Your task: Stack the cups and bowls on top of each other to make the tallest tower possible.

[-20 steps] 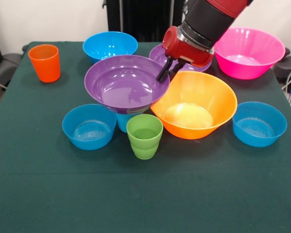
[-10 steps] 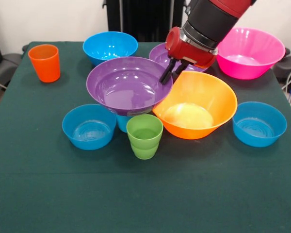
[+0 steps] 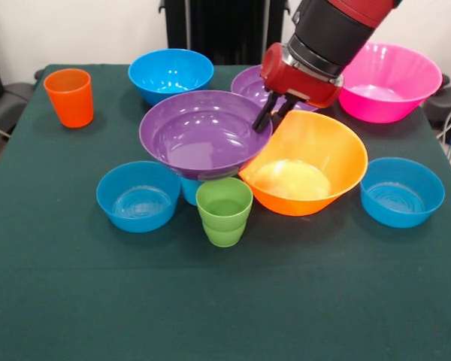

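Shifted since a second ago: the purple bowl (image 3: 203, 134) is sitting a little further toward the orange-yellow bowl (image 3: 307, 162), and the gripper (image 3: 273, 114) is riding with it, slightly lower in the front view. Nothing else on the bench (image 3: 225, 301) is changing place.

Jaws are pinching the purple bowl's rim on the side nearest the orange-yellow bowl, one finger inside the rim and one outside. The bowl is resting, or nearly resting, on the light blue cup (image 3: 190, 188), of which only a lower edge is showing under it; whether full weight is on the cup I cannot tell. The bowl's rim is touching or just overlapping the orange-yellow bowl's rim.

Other pieces: green cup (image 3: 224, 210) standing upright just in front of the light blue cup; orange cup (image 3: 69, 97) well apart at a far corner; blue bowls at (image 3: 138, 195), (image 3: 402, 191) and (image 3: 171, 71); the second purple bowl (image 3: 249, 83) partly hidden behind the arm; pink bowl (image 3: 385, 80) at the back.

Step in hand, as I judge it: positioning the first bowl on the cup base, so the tower is only starting, with two pieces.

Next move calls for centring the bowl over the cup before letting go, since a wide bowl on a narrow cup is tipping easily. Clearance from the orange-yellow bowl's rim is also needed, or the purple bowl is going to settle tilted.
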